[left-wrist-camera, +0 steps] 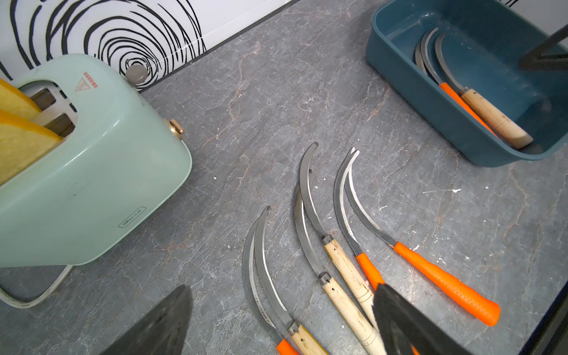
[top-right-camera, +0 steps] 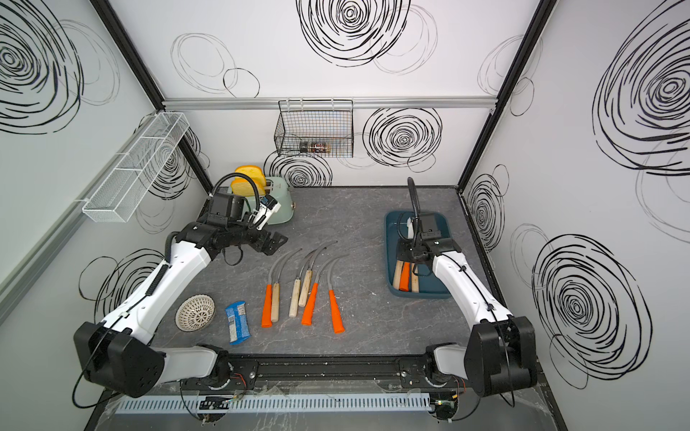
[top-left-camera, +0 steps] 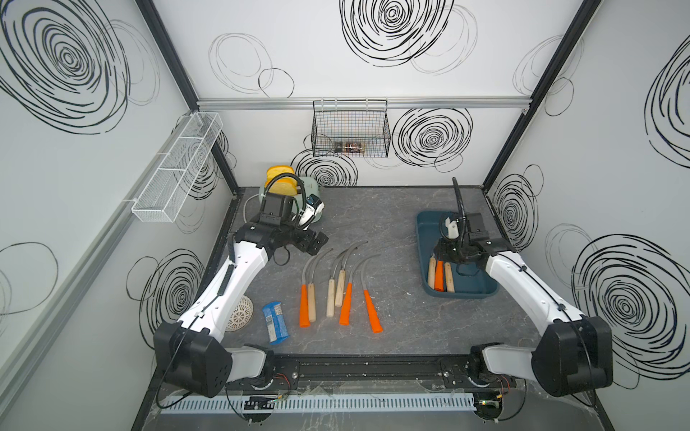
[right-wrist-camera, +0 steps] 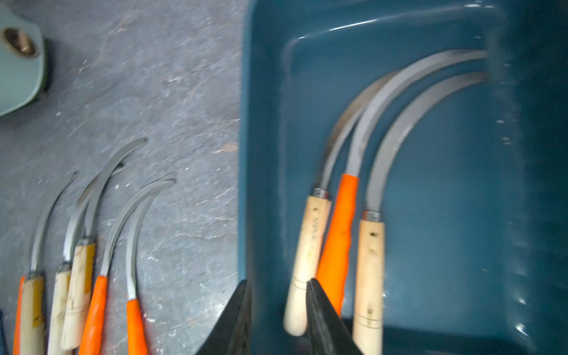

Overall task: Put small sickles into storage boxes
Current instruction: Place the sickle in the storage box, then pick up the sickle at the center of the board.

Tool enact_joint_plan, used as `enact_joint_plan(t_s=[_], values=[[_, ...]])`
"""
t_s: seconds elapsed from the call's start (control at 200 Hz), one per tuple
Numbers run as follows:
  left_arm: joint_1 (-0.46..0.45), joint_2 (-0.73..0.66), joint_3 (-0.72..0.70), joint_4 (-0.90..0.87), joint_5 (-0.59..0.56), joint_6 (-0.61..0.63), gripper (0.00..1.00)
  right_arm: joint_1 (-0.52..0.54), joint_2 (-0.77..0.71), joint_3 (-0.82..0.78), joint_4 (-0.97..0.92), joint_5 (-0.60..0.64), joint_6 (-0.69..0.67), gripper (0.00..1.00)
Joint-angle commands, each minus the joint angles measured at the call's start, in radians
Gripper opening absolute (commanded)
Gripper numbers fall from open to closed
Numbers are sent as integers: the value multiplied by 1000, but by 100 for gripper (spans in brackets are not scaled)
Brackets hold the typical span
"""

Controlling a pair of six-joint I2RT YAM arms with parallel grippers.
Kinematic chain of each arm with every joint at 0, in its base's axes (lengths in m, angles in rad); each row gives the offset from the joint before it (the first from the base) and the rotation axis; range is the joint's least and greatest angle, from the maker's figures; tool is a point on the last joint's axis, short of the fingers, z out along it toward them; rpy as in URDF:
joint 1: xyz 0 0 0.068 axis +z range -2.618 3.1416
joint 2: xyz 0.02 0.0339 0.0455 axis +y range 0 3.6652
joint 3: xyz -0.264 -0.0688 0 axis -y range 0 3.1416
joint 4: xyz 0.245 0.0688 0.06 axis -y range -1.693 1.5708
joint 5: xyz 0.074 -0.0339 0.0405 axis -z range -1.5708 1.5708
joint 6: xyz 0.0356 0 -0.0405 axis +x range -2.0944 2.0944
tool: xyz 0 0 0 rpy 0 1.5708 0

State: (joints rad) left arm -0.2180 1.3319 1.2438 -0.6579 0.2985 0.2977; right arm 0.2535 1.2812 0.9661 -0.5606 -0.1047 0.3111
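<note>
three small sickles (right-wrist-camera: 338,230) lie in the teal storage tub (top-left-camera: 479,285) at the right; six more (top-left-camera: 338,287) lie mid-surface (top-left-camera: 388,224). right end effector (right-wrist-camera: 278,281) hovers over the tub's left wall, jaws slightly apart, empty; left end effector (top-left-camera: 313,241) stands wide apart, empty.

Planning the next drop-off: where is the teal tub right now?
In a top view the tub sits at the table's right rear, below the right end effector, right of the loose sickles.

White swirl-marked walls (top-left-camera: 317,56) enclose a grey, seemingly stone-patterned tabletop (top-left-camera: 392,224)
</note>
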Motion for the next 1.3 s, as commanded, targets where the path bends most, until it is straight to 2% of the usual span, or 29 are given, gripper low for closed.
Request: enact_joint_plan(t_s=[0.0, 0.16, 0.29, 0.51, 0.74, 0.986, 1.291], values=[[-5, 0, 17, -19, -49, -10, 96, 94, -32, 23, 16, -54, -6, 34], [-3, -10, -16, -6, -82, -5, 96, 194, -53, -25, 28, -81, 13, 34], [0, -2, -7, -34, -41, -12, 96, 260, -70, -71, 33, -119, 18, 34], [11, -15, -28, -18, -6, -46, 96, 361, -94, -136, 44, -113, 51, 34], [16, -17, -84, 24, -2, -16, 96, 434, -99, -204, 107, -116, 95, 34], [16, -23, -192, 93, 49, -62, 96, 483, -79, -213, 120, -96, 105, 37], [20, -20, -162, 109, 53, -67, 96, 535, -1, -174, 140, -102, 111, 40]])
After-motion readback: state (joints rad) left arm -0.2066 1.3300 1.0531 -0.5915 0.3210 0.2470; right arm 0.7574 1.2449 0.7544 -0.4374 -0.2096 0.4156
